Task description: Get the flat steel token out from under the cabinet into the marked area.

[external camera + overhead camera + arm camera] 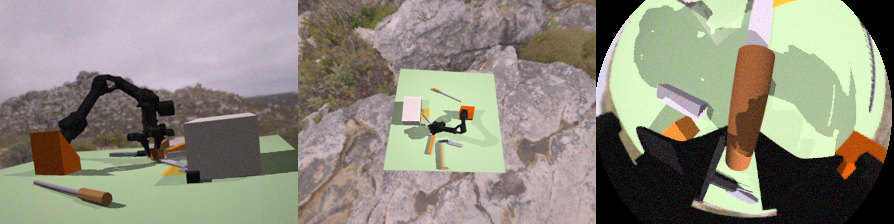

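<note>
Directions are given for the exterior view, from the end effector (436,127) (154,155) (743,131). Nearest, a rod (450,96) (57,187) is laid at 8 o'clock. Toward 4 o'clock, a small grey piece (423,110) (183,170) is seen at the front of the cabinet (412,109) (223,148), over the yellow area (427,113) (169,172); whether it is the token or a tool tip cannot be told. The brown handle (158,154) (752,85) is pinched by the end effector. Farther, a grey-bladed tool (455,143) (123,154) is laid at 9 o'clock.
</note>
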Motion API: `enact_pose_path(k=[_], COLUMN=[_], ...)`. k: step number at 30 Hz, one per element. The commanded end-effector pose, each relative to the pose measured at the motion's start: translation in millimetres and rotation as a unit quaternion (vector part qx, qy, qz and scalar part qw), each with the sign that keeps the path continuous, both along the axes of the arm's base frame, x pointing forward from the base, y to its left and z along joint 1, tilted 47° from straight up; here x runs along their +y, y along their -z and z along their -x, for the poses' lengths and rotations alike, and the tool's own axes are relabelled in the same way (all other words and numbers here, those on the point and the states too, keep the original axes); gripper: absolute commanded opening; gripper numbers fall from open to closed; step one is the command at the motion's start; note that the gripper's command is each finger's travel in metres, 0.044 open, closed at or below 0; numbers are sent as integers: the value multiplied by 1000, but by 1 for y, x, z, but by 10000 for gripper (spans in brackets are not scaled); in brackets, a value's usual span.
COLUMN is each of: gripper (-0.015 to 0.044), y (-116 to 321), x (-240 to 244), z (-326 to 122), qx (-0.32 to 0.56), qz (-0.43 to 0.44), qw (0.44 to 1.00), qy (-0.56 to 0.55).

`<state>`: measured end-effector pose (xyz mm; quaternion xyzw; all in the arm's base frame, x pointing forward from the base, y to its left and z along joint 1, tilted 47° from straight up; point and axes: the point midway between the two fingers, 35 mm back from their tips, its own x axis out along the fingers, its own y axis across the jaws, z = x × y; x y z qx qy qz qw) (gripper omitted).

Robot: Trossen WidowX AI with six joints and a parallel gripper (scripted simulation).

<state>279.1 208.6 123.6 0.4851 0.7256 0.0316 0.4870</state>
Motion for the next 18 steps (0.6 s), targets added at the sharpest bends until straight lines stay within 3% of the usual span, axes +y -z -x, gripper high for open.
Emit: enact_pose_path(k=[1,18], gripper=[0,0], y=[-8,-17], x=[-8,-3], z=[-2,10], qx=[-9,-9], qz=[0,0], qw=[1000,1000], qy=[7,6])
